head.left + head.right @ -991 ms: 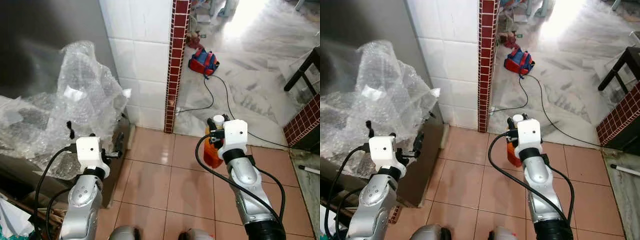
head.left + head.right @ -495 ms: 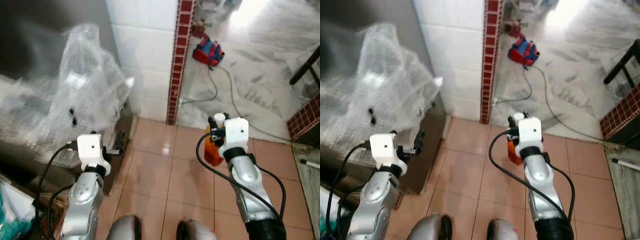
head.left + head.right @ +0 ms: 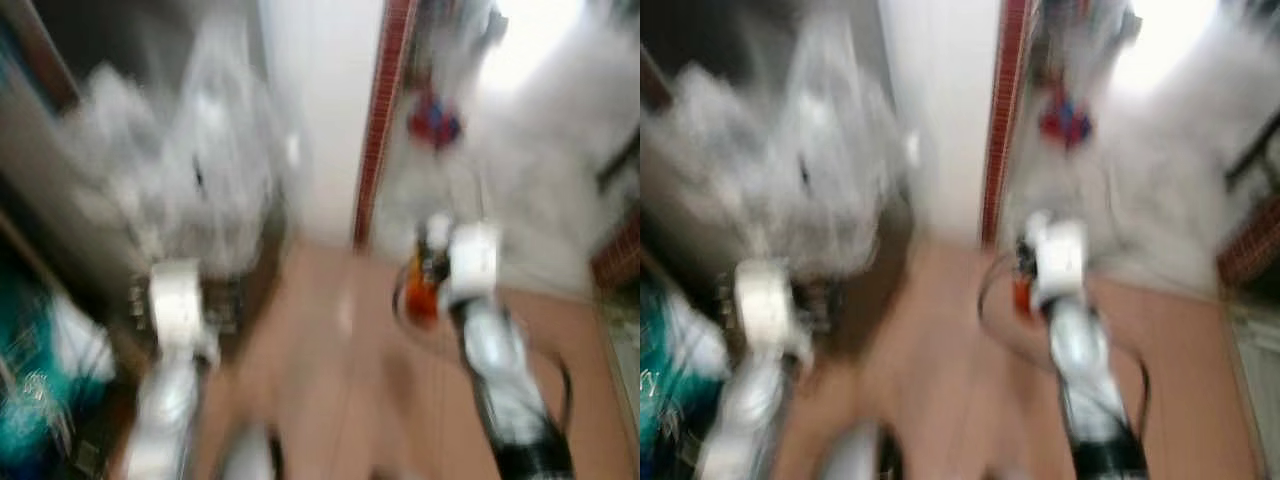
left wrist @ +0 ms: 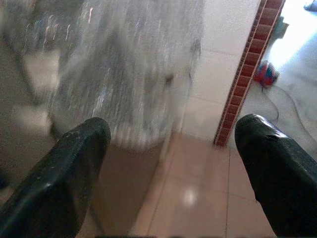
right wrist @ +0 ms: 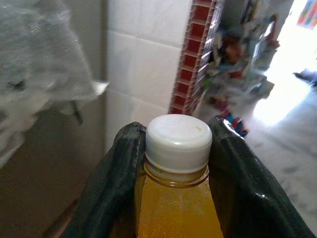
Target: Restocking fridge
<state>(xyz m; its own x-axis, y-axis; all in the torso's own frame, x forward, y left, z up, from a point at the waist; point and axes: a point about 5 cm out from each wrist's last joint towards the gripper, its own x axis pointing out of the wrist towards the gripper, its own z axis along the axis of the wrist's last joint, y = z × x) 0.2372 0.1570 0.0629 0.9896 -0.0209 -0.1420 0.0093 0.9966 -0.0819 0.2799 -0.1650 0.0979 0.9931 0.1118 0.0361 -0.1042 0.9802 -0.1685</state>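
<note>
My right gripper is shut on a bottle of orange juice with a white cap; its black fingers clasp the neck on both sides. In the blurred head views the bottle shows as an orange patch in front of my right arm, over the tiled floor. My left gripper is open, with nothing between its fingers. It faces a heap of bubble wrap lying on a dark grey appliance body.
A white tiled wall with a red brick strip stands ahead. A red and blue bag and a cable lie on the marble floor beyond. Something teal and white sits at my far left. Terracotta floor tiles lie between.
The head views have gone heavily blurred and swung, bringing a teal and white thing in at the left. Both arms have moved, the bottle still in the right gripper.
</note>
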